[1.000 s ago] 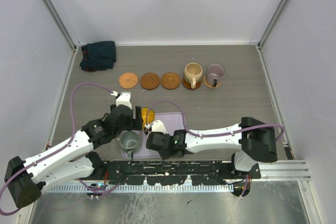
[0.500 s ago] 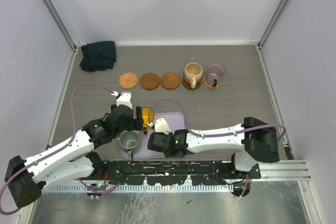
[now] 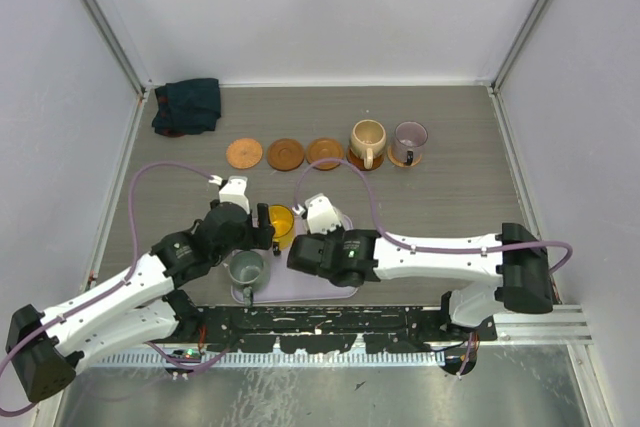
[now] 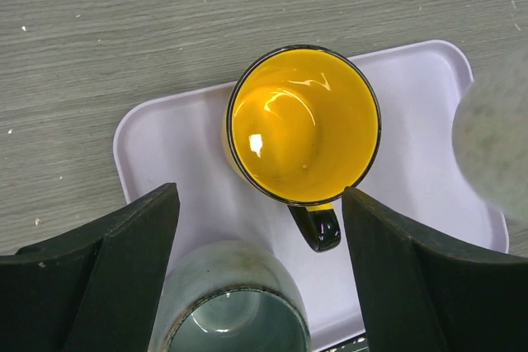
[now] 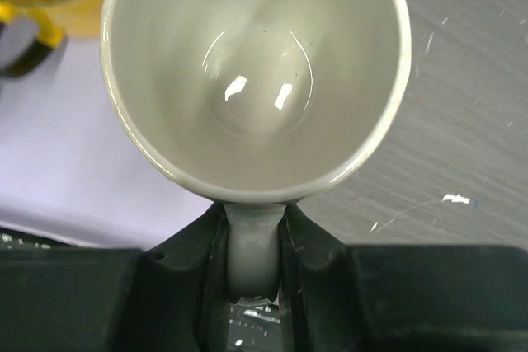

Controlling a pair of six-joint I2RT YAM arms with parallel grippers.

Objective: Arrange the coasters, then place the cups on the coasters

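Observation:
Three bare brown coasters [image 3: 285, 154] lie in a row at the back. To their right, two more carry a tan cup [image 3: 367, 141] and a mauve cup [image 3: 409, 140]. On the lavender tray [image 4: 165, 154] stand a yellow cup [image 4: 304, 124] and a grey-green cup [image 4: 231, 311]. My left gripper [image 4: 260, 269] hangs open above them, its fingers either side of the grey-green cup and the yellow cup's black handle. My right gripper [image 5: 254, 253] is shut on the handle of the white cup [image 5: 256, 72], held over the tray's right edge [image 5: 74, 171].
A dark teal cloth [image 3: 187, 106] is bunched in the back left corner. Grey walls close the table at the back and both sides. The two arms [image 3: 430, 252] lie close together over the tray near the front edge.
My right gripper has tightened on the white cup's handle and moved away from the front edge and to the right with it. The left gripper has stayed open, almost in place.

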